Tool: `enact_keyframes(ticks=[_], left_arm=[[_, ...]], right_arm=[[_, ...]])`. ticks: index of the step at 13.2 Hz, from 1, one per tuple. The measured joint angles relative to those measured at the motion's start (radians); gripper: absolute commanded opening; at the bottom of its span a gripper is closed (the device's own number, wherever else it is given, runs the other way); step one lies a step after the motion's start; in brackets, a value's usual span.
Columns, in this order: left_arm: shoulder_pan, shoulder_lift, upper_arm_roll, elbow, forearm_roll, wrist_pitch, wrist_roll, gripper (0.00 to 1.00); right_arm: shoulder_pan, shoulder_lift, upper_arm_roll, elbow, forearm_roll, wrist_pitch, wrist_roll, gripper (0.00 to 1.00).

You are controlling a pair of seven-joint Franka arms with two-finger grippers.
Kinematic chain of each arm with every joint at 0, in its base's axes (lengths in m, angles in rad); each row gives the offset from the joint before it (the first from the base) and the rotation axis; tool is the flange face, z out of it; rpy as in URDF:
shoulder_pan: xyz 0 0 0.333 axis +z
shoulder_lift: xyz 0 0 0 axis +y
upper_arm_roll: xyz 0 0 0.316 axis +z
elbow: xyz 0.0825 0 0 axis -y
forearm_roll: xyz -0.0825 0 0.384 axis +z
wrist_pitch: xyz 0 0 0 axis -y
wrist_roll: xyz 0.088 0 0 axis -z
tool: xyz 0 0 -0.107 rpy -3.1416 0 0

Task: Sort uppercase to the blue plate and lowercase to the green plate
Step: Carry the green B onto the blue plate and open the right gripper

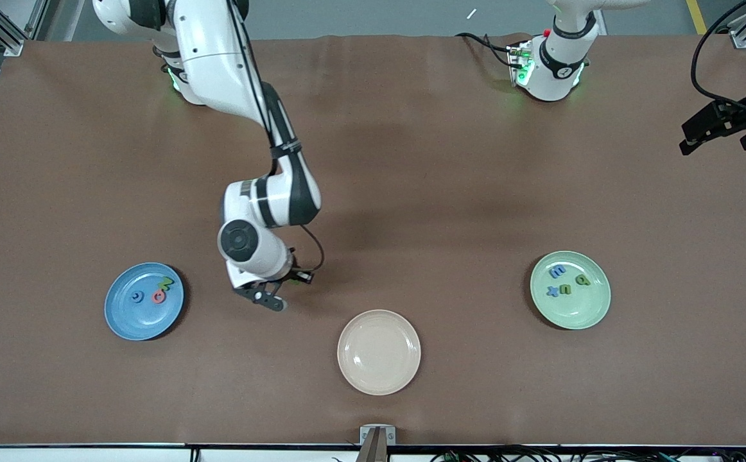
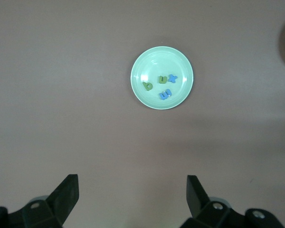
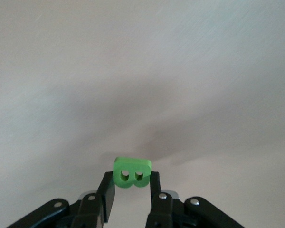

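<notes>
Blue plate [image 1: 144, 301]: we see a round speckled dish on the brown counter [image 1: 450, 179] toward the right arm's end, carrying a blue C [image 1: 137, 296], a pink-red ring letter [image 1: 158, 296] and a green N [image 1: 166, 282].
Right gripper [image 1: 269, 297]: we find it over bare counter between the blue plate and the cream plate [image 1: 379, 351], fingers closed on a bright green B [image 3: 132, 173] with two round holes.
Green plate [image 1: 570, 289]: pale mint, toward the left arm's end; it holds a blue m [image 1: 557, 272], a blue cross [image 1: 552, 290], a green u [image 1: 565, 289] and a green p [image 1: 582, 280].
Left gripper [image 2: 132, 192]: we see it raised above the counter's edge, waiting with fingers spread wide and nothing between them.
</notes>
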Motion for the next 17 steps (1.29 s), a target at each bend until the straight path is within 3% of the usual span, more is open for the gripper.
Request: enact_keyframes(ticks=[3,11,13,15,17], left_arm=[[-0.011,-0.002,-0.031,-0.003,0.000,-0.010,-0.002,1.00],[-0.014,0.011,-0.039,-0.027,-0.040,-0.011,-0.003,1.00],[-0.014,0.011,-0.039,-0.027,-0.040,-0.011,-0.003,1.00],[-0.014,0.011,-0.039,-0.027,-0.040,-0.011,-0.003,1.00],[-0.014,0.011,-0.039,-0.027,-0.041,-0.011,-0.004,1.00]], right_arm=[[-0.115,-0.001,-0.042,0.004,0.000,-0.069,-0.261,0.08],[-0.368,-0.002,-0.049,0.005,-0.001,-0.080,-0.748,0.13],[-0.413,-0.002,-0.050,0.005,-0.001,-0.080,-0.830,0.28],[-0.445,-0.002,-0.050,0.005,-0.005,-0.080,-0.884,0.67],[-0.462,-0.002,-0.050,0.008,-0.009,-0.080,-0.913,0.83]])
